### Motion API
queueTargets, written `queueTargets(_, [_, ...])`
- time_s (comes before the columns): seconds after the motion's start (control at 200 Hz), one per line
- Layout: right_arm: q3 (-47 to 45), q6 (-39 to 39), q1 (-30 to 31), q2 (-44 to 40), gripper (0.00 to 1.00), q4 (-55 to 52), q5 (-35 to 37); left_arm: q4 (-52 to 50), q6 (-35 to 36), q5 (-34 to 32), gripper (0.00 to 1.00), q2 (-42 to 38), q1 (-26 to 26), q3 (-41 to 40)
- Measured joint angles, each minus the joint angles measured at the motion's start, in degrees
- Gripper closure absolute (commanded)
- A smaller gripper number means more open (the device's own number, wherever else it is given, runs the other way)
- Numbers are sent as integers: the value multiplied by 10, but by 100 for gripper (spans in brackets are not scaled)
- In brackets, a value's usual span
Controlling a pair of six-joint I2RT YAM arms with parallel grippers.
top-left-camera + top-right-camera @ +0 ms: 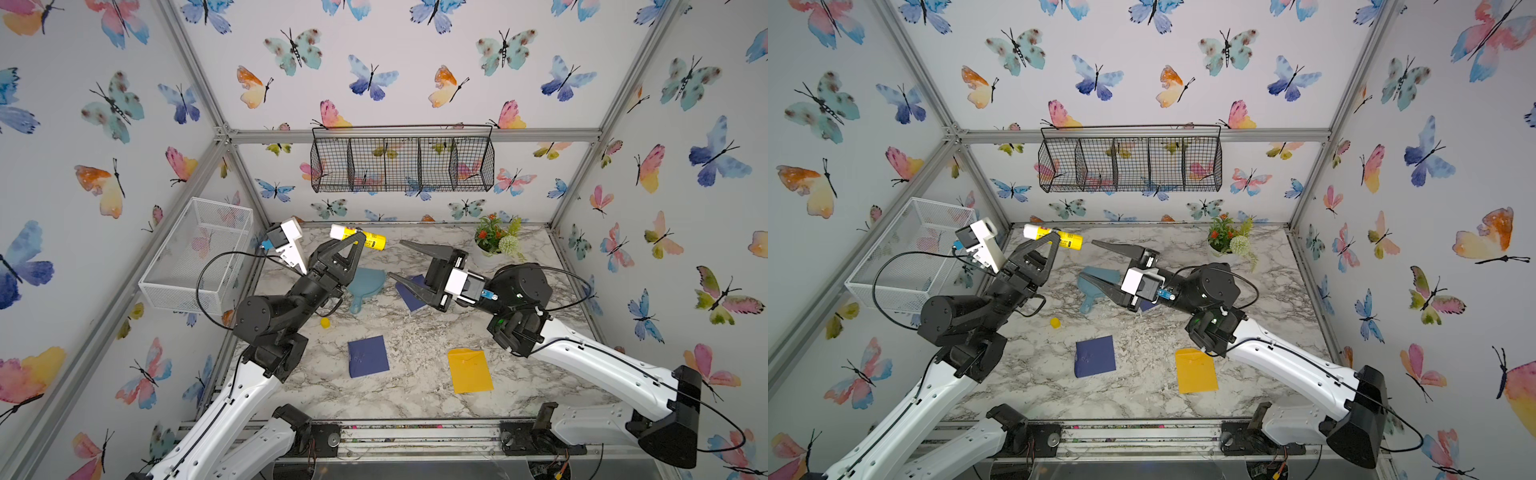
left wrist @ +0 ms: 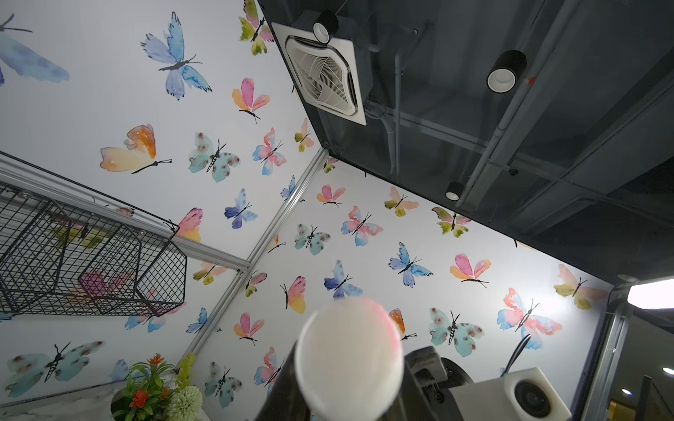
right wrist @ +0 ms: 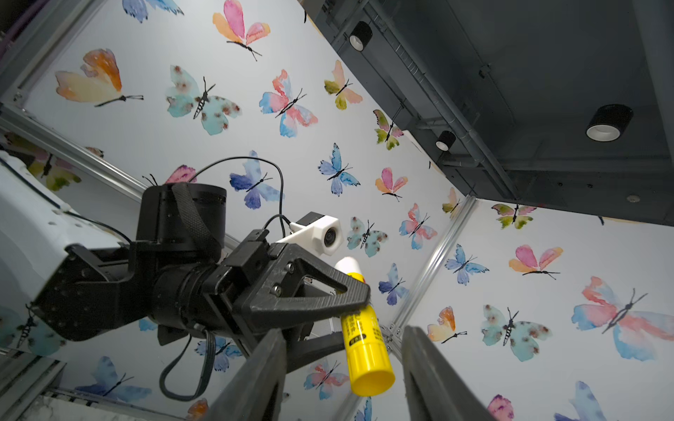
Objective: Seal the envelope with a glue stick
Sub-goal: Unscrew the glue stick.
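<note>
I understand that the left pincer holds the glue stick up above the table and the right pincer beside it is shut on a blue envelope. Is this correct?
Not fully. The right pincer is open and holds nothing; the blue envelope lies on the table under it, as a top view shows. The left pincer does hold the glue stick up above the table.

Butterfly-papered walls (image 1: 415, 83), grey-veined marble tabletop (image 1: 415, 399), black wire wall basket (image 1: 399, 166), dark ceiling (image 2: 547, 127) with spotlights (image 2: 506, 71)
</note>
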Motion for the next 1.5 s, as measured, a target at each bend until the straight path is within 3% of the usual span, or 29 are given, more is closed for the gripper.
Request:
queueTargets(0.41, [40, -114, 0, 34, 46, -43, 43, -38, -36, -7, 100, 1, 0, 19])
queueTargets(0.651, [71, -150, 0, 45, 54, -70, 49, -69, -36, -5, 100, 0, 0, 38])
queueTargets(0.926, [73, -162, 0, 51, 61, -88, 54, -84, -31, -1, 100, -10, 0, 46])
queueTargets(1.251, [84, -162, -1, 53, 63, -93, 44, -95, -31, 5, 100, -13, 0, 50])
queueTargets(1.331, [84, -162, -1, 53, 68, -94, 42, -96, -32, 5, 100, -14, 0, 50])
queueTargets(1.421, [89, -162, -1, 54, 62, -99, 39, -98, -34, 5, 100, -15, 0, 50])
queueTargets(1.502, [92, -160, -1, 55, 77, -102, 36, -99, -34, 5, 100, -16, 0, 50])
